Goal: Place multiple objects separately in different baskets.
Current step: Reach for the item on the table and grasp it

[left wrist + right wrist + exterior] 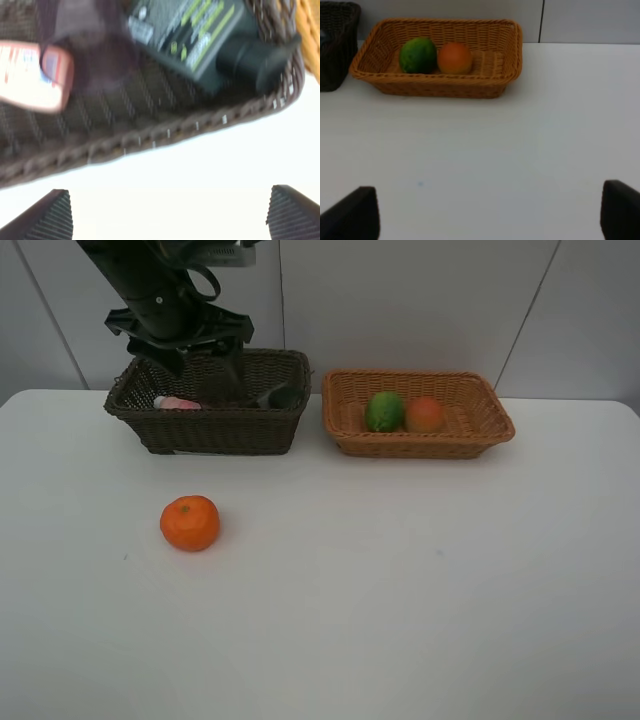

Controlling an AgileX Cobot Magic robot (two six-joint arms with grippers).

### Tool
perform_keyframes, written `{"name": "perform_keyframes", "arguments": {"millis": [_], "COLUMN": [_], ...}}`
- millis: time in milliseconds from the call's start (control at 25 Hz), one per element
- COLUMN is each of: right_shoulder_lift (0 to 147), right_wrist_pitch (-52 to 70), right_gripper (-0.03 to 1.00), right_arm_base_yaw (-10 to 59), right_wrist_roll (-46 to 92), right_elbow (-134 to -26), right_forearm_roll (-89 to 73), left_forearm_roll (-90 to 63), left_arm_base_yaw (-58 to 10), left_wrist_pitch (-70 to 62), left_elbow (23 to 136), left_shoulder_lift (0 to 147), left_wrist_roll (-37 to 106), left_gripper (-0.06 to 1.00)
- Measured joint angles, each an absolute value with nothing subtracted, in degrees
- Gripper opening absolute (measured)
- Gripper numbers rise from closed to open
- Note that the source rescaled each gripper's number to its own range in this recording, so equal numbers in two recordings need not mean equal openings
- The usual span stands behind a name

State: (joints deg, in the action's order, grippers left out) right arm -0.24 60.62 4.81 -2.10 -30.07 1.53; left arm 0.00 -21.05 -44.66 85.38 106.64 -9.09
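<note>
High front overview, wrist views close, sharing both baskets

The left arm reaches down from the upper left of the overhead view, its black wrist tilted forward and the left gripper hanging low with its jaws spread wide. In the left wrist view the two ribbed fingertips stand far apart with nothing between them. The right gripper is out of the overhead view; its wrist view shows two dark fingertips set wide apart, empty.
</note>
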Motion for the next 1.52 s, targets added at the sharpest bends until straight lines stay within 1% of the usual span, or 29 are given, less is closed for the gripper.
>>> {"name": "perform_keyframes", "arguments": {"millis": [280,520,680,840,1200,1440,1520], "right_shoulder_lift": [-0.24,-0.24,-0.24,-0.24,-0.24,-0.24,-0.24], "right_wrist_pitch": [60.62,60.62,60.62,60.62,60.62,60.62,60.62], "right_gripper": [0.94,0.94,0.94,0.94,0.94,0.94,0.94], "right_arm_base_yaw": [4.81,4.81,4.81,4.81,4.81,4.81,4.81], "right_wrist_roll": [-2.1,-2.1,-2.1,-2.1,-2.1,-2.1,-2.1], "right_elbow": [-30.07,-30.07,-30.07,-30.07,-29.92,-29.92,-29.92], "right_forearm_roll": [1.53,1.53,1.53,1.53,1.53,1.53,1.53], "left_forearm_roll": [0.0,0.0,0.0,0.0,-0.83,0.0,2.17], "left_arm_base_yaw": [-21.53,-21.53,-21.53,-21.53,-21.67,-25.9,-26.85], "left_wrist_pitch": [-45.53,-45.26,-42.52,-39.26,-35.03,-30.89,-31.4], "left_elbow": [72.03,62.37,57.23,55.11,54.8,54.62,54.62], "left_shoulder_lift": [97.16,96.07,96.07,96.07,98.48,102.84,103.59], "left_wrist_roll": [-15.06,-15.96,-16.16,-15.43,-13.98,-13.85,-15.58], "left_gripper": [1.0,1.0,1.0,1.0,1.0,1.0,1.0]}}
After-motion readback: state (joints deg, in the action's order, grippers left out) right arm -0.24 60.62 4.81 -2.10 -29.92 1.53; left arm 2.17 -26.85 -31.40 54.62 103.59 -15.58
